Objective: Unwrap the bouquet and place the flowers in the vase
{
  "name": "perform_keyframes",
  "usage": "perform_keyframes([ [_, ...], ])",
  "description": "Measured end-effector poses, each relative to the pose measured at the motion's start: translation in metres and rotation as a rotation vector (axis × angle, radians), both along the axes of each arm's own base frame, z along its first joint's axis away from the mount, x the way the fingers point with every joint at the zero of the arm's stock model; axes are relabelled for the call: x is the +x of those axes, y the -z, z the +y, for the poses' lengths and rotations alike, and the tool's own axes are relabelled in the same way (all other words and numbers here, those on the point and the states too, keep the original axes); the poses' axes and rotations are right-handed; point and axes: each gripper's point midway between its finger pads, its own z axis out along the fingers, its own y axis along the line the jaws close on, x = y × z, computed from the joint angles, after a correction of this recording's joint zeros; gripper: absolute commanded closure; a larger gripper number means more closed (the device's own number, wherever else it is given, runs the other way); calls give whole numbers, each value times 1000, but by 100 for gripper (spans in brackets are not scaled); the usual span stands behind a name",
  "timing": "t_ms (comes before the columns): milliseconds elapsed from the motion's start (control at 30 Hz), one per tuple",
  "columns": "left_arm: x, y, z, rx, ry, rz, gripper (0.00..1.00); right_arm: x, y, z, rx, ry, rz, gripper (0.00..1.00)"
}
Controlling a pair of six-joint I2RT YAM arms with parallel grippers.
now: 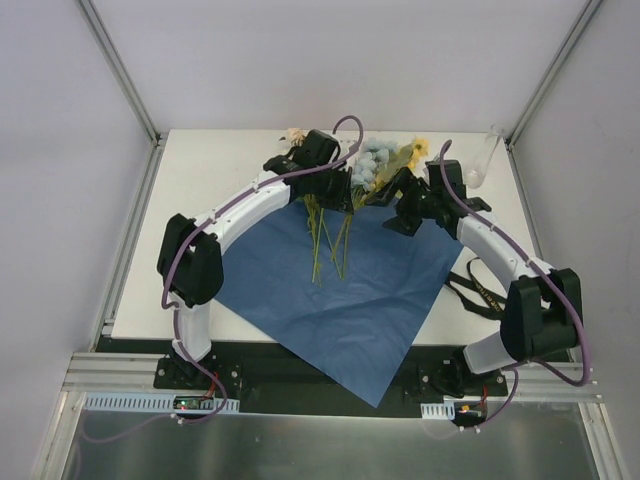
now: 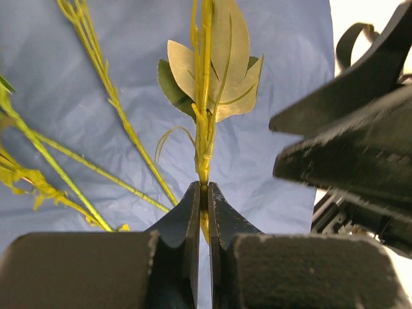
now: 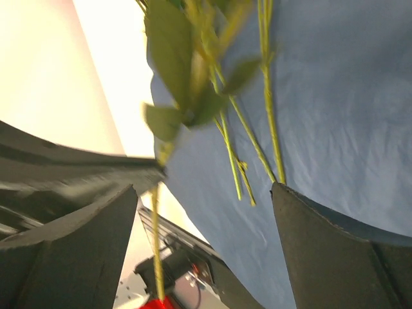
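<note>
Jaws on left gripper point(image 2: 203, 187) pinched tight on one thin green leafy flower stem point(image 2: 205, 148); right gripper point(image 3: 205, 193) jaws spread wide, gripping nothing. Pale-blue and yellow flowers point(image 1: 385, 160) hang past back edge of flat blue paper sheet point(image 1: 350, 300). Slender clear glass vase point(image 1: 482, 160) at far-right corner of white table point(image 1: 215, 175).

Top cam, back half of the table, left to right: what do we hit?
left hand, shut on a stem → flowers → vase. The right hand is left out: it overlaps the flowers.
</note>
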Motion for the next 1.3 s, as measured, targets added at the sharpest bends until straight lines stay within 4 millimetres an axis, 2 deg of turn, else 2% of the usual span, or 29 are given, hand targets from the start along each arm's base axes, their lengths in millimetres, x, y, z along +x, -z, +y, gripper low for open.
perform_keyframes([
  [133,-14,18,0,9,18,61,100,22,-3,4,46,60,-28,14],
  [233,-19,26,1,14,23,84,100,36,1,8,74,89,-31,21],
  [367,-21,31,2,13,25,94,100,53,24,13,97,124,25,27],
  [400,-21,32,2,13,25,92,100,56,29,13,102,134,42,31],
  [567,-22,30,3,8,25,88,100,59,50,12,111,174,120,37],
  [667,-24,28,2,-1,32,87,100,61,53,9,114,189,133,49],
  [767,-24,27,1,-3,34,84,100,61,58,8,110,196,147,71],
  [833,-25,27,1,-3,36,83,100,63,60,7,102,200,147,80],
  [900,-27,27,0,-5,38,81,100,64,58,6,97,199,143,98],
  [967,-29,25,2,-8,38,77,100,66,53,8,96,189,129,99],
  [1100,-40,17,10,-18,38,65,79,56,37,15,73,146,84,99],
  [1133,-45,11,13,-27,41,59,67,52,29,16,54,132,52,99],
  [1200,-57,-5,23,-41,48,35,54,44,8,15,23,100,-24,99],
  [1267,-67,-29,32,-72,54,-14,43,37,-22,9,0,80,-127,99],
  [1300,-72,-45,37,-101,56,-44,41,34,-39,6,-13,76,-180,99],
])
